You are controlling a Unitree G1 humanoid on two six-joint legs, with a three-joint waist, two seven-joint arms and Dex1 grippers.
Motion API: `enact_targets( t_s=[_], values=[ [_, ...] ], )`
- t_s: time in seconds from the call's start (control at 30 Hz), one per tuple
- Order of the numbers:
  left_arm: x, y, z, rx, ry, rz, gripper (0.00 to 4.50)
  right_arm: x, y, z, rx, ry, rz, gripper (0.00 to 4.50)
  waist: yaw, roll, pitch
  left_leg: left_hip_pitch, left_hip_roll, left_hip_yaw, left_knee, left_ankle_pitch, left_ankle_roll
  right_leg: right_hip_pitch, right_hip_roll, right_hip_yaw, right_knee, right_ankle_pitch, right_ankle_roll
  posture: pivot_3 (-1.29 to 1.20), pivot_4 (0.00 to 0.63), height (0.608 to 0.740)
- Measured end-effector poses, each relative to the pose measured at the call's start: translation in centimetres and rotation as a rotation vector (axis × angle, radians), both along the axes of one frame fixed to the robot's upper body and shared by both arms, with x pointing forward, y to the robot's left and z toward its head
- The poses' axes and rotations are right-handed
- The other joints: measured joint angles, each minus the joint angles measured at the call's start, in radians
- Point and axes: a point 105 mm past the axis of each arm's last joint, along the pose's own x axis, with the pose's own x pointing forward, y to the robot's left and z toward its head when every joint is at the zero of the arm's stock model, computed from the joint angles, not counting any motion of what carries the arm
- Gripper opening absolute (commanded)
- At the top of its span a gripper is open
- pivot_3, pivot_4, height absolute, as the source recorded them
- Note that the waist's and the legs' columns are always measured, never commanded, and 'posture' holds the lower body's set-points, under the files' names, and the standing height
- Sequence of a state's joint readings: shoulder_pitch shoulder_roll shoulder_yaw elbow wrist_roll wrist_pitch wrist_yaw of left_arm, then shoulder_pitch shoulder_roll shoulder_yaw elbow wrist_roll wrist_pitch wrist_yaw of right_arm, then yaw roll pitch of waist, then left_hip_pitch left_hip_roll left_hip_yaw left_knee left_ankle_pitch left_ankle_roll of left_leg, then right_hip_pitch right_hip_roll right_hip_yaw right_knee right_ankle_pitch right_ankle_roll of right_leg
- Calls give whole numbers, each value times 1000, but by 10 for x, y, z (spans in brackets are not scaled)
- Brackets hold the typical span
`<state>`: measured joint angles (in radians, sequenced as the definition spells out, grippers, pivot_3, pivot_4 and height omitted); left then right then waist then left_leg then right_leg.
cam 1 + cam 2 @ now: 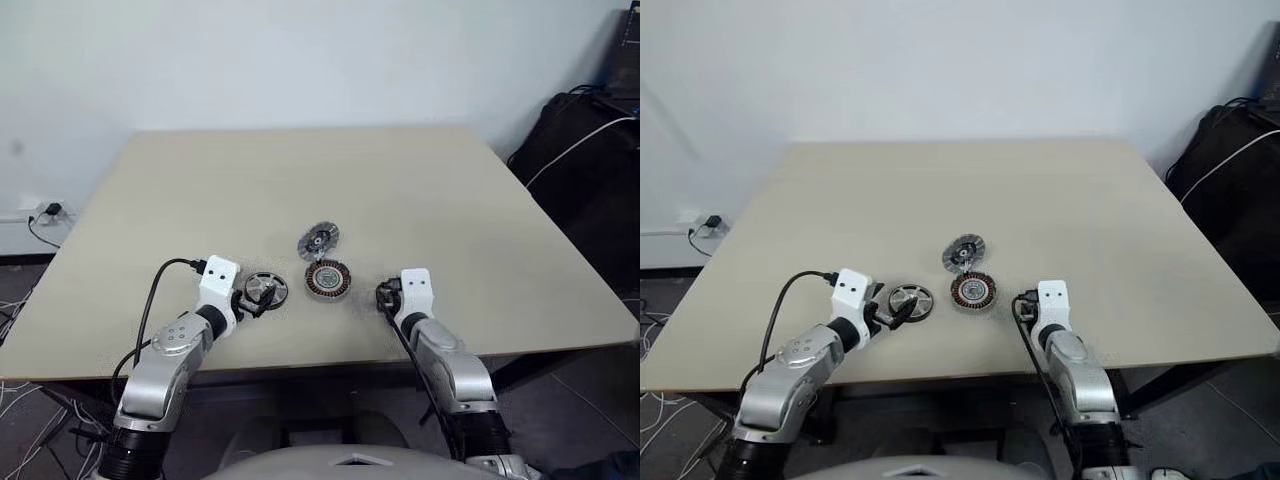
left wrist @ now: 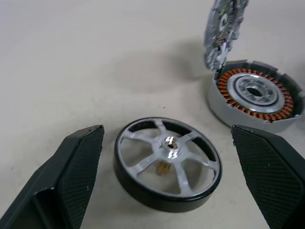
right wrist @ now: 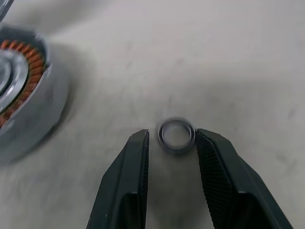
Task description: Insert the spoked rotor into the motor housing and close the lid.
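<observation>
The spoked rotor [image 2: 167, 162] lies flat on the table, dark rim around a silver hub. My left gripper [image 2: 167, 131] is open, one finger on each side of it and clear of it. To its right sits the motor housing [image 1: 327, 279] with copper windings showing. The ribbed silver lid [image 1: 319, 241] leans tilted at the housing's far rim. My right gripper [image 3: 172, 136] is to the right of the housing, its jaws narrowed around a small washer [image 3: 177, 150]. One finger is against the washer, and a slim gap remains at the other.
The beige table [image 1: 450, 200] stretches bare beyond the parts. Its front edge runs just under both wrists. A dark bag and cables [image 1: 585, 150] stand off the table at the right. A wall socket with a plug [image 1: 45, 212] is at the left.
</observation>
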<state>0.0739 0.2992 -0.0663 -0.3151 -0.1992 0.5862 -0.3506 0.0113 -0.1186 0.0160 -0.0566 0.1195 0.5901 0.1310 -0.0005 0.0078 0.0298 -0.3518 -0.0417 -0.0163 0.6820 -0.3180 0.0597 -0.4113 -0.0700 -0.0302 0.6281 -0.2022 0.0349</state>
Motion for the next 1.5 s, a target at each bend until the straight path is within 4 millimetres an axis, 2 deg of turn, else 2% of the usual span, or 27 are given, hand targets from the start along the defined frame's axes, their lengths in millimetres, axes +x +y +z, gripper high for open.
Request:
enact_targets(
  t_s=[0.1,0.2,0.37,0.53,0.8,0.9,0.97,1.03,1.17,1.23,1.4,1.5],
  values=[
    [0,0,-1,-1,2,1,4500,-1,7,16,0,-36,57,1599,0,0,0,0,0,0,0,0,0,0,0,0,0,0,0,0,0,740],
    [0,0,0,-3,1,0,4500,4,21,41,1,-108,121,1599,-1,0,0,0,1,0,0,1,-1,0,1,-1,0,0,0,0,0,740],
    [2,-1,2,-4,-10,-1,4500,22,49,58,12,-161,176,1599,0,0,0,1,0,-1,0,1,-1,-1,5,-1,0,0,0,0,0,740],
    [3,-1,3,-4,-14,-1,4500,31,75,49,-2,-143,246,1599,-1,0,0,1,0,-1,0,2,-4,-1,5,0,0,0,0,0,0,740],
    [-2,4,-3,1,7,31,4500,35,91,31,-25,-107,316,1599,-6,0,0,-3,0,-1,0,3,-5,-2,4,0,0,0,0,0,0,740],
    [-5,6,-6,2,18,43,4500,37,86,31,-14,-109,295,1599,-6,0,0,-3,0,-1,0,3,-5,-2,3,0,0,0,0,0,0,740],
    [-5,8,-7,4,20,52,4500,40,76,33,-12,-115,262,1974,-6,0,0,-3,0,-1,0,3,-5,-2,3,0,0,1,0,0,0,740],
    [-6,9,-7,6,20,60,4500,43,61,37,-14,-129,217,2488,-6,0,0,-3,-1,-1,0,2,-4,-2,3,0,0,1,0,0,0,740],
    [-7,10,-8,7,23,69,4500,47,29,51,-39,-177,125,3841,-6,0,0,-4,0,-1,0,2,-4,-2,1,0,0,1,0,0,0,740],
    [-7,10,-8,5,23,70,4500,44,20,49,-49,-170,99,4474,-6,0,0,-4,0,-1,0,2,-4,-2,1,0,0,1,0,0,0,740],
    [-6,8,-7,1,18,66,4500,32,1,30,-61,-94,25,4474,-6,0,0,-4,0,-1,0,1,-3,-2,1,0,0,0,-1,0,0,740],
    [-4,7,-5,0,10,59,4500,28,-4,19,-61,-58,2,4474,-7,0,0,-4,0,-1,0,1,-2,-2,2,0,0,1,-1,0,0,740]
  ],
)
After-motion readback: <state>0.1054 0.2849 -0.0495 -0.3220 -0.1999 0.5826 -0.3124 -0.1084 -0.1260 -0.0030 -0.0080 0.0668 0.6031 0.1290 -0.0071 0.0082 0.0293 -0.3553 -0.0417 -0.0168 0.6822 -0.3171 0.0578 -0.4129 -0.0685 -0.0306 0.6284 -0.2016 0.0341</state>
